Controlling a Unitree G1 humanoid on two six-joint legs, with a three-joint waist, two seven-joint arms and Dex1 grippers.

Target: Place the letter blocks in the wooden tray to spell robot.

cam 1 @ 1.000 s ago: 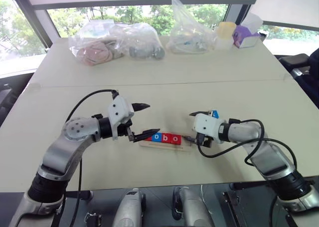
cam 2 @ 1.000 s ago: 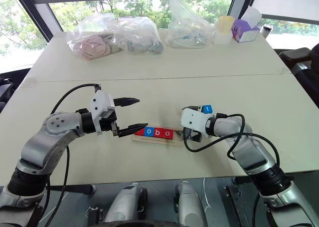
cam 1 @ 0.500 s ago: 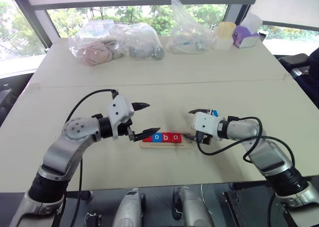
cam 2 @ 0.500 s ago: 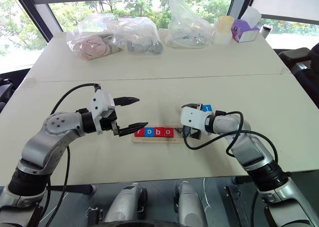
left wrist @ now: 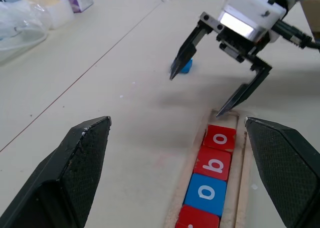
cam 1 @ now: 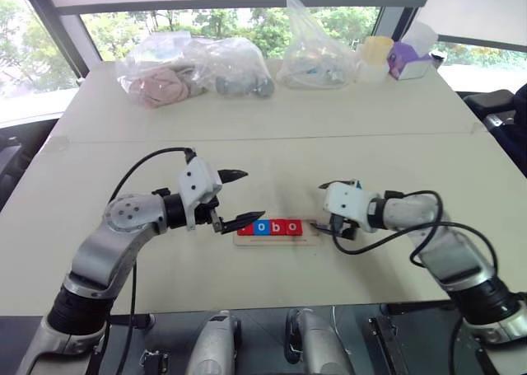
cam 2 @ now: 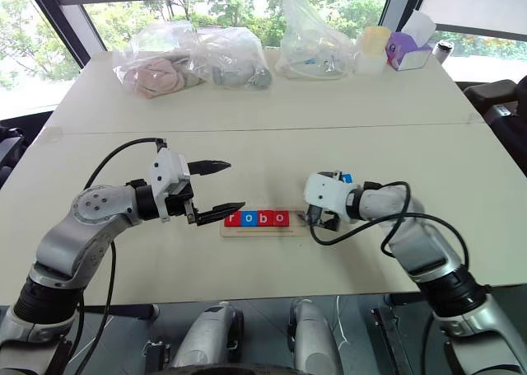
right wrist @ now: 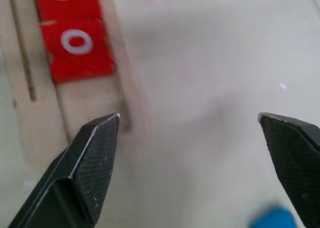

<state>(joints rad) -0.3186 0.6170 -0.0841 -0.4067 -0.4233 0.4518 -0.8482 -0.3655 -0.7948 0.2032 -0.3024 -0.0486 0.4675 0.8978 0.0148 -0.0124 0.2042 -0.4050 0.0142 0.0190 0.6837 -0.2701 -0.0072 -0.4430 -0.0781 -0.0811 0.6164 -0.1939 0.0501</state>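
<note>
The wooden tray (cam 1: 306,232) lies near the table's front edge. It holds a row of letter blocks: a red one (cam 2: 233,219), a blue "o" (cam 2: 249,219), a red "b" (cam 2: 264,218) and a red "o" (cam 2: 281,218). The slot at the tray's right end is bare. Another blue letter block (left wrist: 186,66) lies on the table behind my right gripper. My left gripper (cam 1: 243,198) is open at the tray's left end, its lower finger over the first red block. Just off the right end my right gripper (left wrist: 195,95) is open and holds nothing.
Clear plastic bags (cam 1: 193,70) with things inside, a pale yellow cup (cam 1: 375,49) and a purple box (cam 1: 408,62) line the table's far edge. A seam (cam 1: 329,136) runs across the tabletop. The front edge lies close below the tray.
My right gripper has barely moved and is still just off the tray's right end. The tray, slanted before, now lies straight. The left gripper has not moved.
</note>
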